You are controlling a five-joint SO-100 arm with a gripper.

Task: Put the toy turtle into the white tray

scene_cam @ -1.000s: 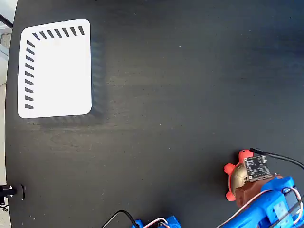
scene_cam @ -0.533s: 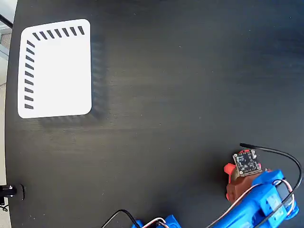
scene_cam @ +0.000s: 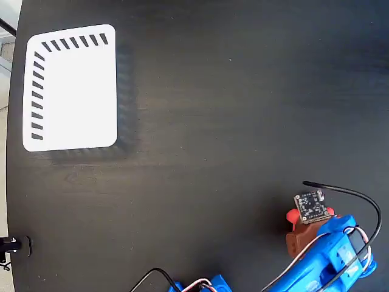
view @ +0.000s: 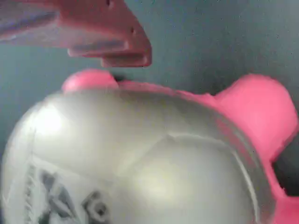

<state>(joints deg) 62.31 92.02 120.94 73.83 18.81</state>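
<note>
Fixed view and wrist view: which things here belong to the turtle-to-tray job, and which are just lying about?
Part of the job:
- toy turtle, mostly hidden under the arm in the fixed view
- white tray, far upper left, nothing in it
- gripper, right over the turtle

Just lying about:
- black table
- small dark fitting at the left edge

A black table [scene_cam: 231,121] with a faint wood grain was seen from above in the fixed view. The white tray [scene_cam: 73,91] lay flat on it at the far left, dark slanted slots along its top and left edges. The toy turtle [scene_cam: 293,215] rested on the table at the lower right, well apart from the tray and mostly covered from above.
</note>
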